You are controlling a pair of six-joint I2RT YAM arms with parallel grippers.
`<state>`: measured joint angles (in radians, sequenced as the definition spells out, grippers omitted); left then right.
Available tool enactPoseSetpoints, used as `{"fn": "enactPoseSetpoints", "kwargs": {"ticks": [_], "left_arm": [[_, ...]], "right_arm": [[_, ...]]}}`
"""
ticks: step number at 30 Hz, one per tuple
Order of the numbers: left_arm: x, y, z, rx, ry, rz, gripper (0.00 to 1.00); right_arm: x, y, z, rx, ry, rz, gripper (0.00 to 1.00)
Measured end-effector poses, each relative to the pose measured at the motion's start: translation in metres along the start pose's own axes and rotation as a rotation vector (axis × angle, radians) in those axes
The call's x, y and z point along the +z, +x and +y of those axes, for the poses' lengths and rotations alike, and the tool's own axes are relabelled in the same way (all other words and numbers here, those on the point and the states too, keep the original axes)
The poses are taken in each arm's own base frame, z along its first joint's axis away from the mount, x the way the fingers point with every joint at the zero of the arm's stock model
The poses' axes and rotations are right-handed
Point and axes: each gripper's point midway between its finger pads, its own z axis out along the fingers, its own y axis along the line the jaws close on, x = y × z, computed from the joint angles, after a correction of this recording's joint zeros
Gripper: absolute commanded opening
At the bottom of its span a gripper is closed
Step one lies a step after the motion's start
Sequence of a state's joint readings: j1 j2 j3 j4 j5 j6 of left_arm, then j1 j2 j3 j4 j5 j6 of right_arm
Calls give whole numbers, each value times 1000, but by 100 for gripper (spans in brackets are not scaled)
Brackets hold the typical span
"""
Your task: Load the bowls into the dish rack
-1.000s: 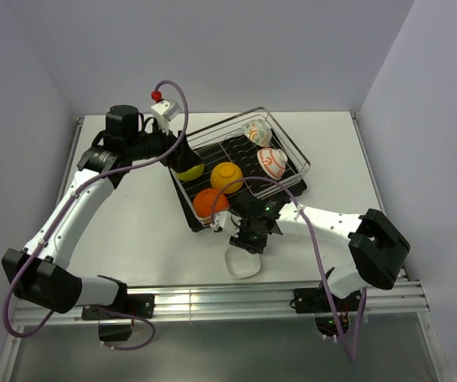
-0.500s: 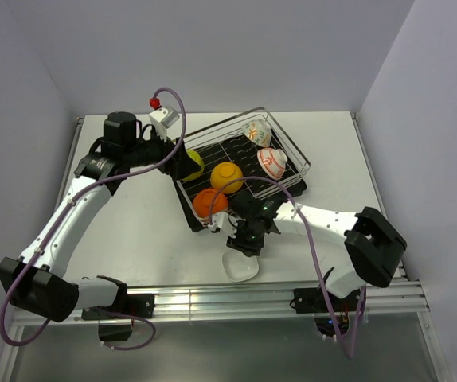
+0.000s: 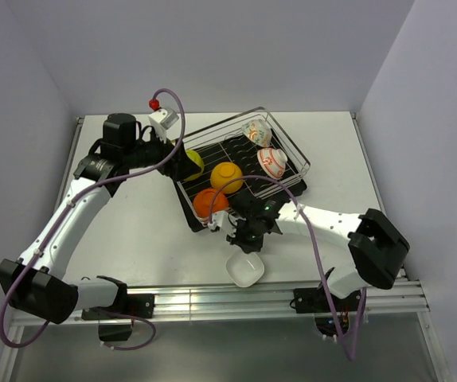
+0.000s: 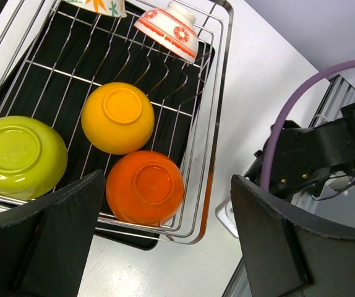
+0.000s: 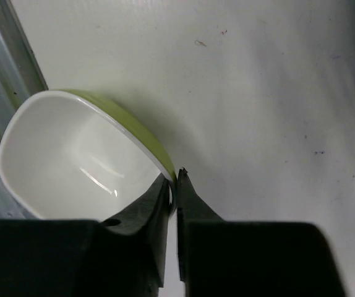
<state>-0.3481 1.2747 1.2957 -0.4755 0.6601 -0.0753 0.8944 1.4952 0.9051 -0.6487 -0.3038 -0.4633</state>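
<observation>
The dish rack (image 3: 293, 153) is a silver wire basket over a black tray. In it lie a lime green bowl (image 3: 190, 165), a yellow-orange bowl (image 3: 226, 176), an orange bowl (image 3: 210, 203), a red-and-white patterned bowl (image 3: 272, 161) and a leaf-print bowl (image 3: 256, 130). My right gripper (image 5: 174, 185) is shut on the rim of a white-inside bowl (image 5: 72, 154) with a green outside, in front of the rack (image 3: 244, 269). My left gripper (image 4: 168, 247) is open and empty above the rack's far-left corner.
The metal rail (image 3: 212, 302) at the table's near edge runs just in front of the held bowl. The right arm (image 4: 313, 154) lies close to the rack's front corner. The purple cable (image 3: 173, 99) loops over the left wrist.
My left gripper has stayed near the lime green bowl, which stays in the rack. My right gripper has shifted the white-inside bowl slightly toward the near edge.
</observation>
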Motion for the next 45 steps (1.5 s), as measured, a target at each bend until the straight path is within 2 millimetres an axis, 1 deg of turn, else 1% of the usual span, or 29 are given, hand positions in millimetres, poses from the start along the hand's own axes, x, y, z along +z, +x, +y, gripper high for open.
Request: {"fn": "enactPoseSetpoints", "kwargs": {"ticks": [1, 6, 9, 10, 11, 13, 15, 18, 20, 23, 26, 29, 32, 35, 38, 40, 45], "left_arm": [[0, 0, -1, -2, 2, 0, 88], [-4, -3, -7, -11, 20, -10, 89], [-6, -4, -11, -12, 29, -16, 91], [-7, -5, -12, -15, 31, -17, 98], [-8, -7, -13, -18, 33, -18, 99], [-10, -13, -16, -31, 34, -22, 99], [-13, -25, -20, -39, 39, -32, 99], [-16, -41, -28, -40, 64, -54, 100], [-17, -46, -34, -57, 93, -63, 100], [-18, -50, -44, -94, 139, -70, 99], [-18, -59, -53, -122, 182, -97, 100], [-15, -64, -59, -148, 209, -108, 100], [-4, -64, -69, -181, 251, -93, 100], [10, -56, -80, -214, 290, -53, 100], [25, -44, -89, -258, 323, -6, 99], [34, -36, -91, -297, 335, 24, 99], [54, -18, -88, -397, 351, 89, 100]], "right_arm": [[-2, -2, 1, -5, 1, -9, 0], [-22, -16, 4, -30, 21, -97, 0], [-38, -25, 6, -43, 42, -159, 0], [-44, -29, 7, -44, 49, -183, 0], [-51, -32, 7, -40, 54, -207, 0], [-69, -40, 7, -18, 59, -263, 0], [-91, -53, -2, 25, 77, -340, 0], [-133, -73, -28, 105, 132, -472, 0], [-165, -82, -47, 167, 177, -569, 0], [-204, -87, -70, 251, 233, -681, 0], [-234, -91, -86, 328, 255, -767, 0], [-255, -95, -101, 394, 267, -833, 0], [-262, -98, -115, 457, 273, -864, 0], [-257, -99, -122, 511, 252, -865, 0], [-254, -100, -124, 551, 233, -865, 0], [-255, -101, -124, 559, 230, -873, 0], [-257, -104, -123, 562, 221, -888, 0]]}}
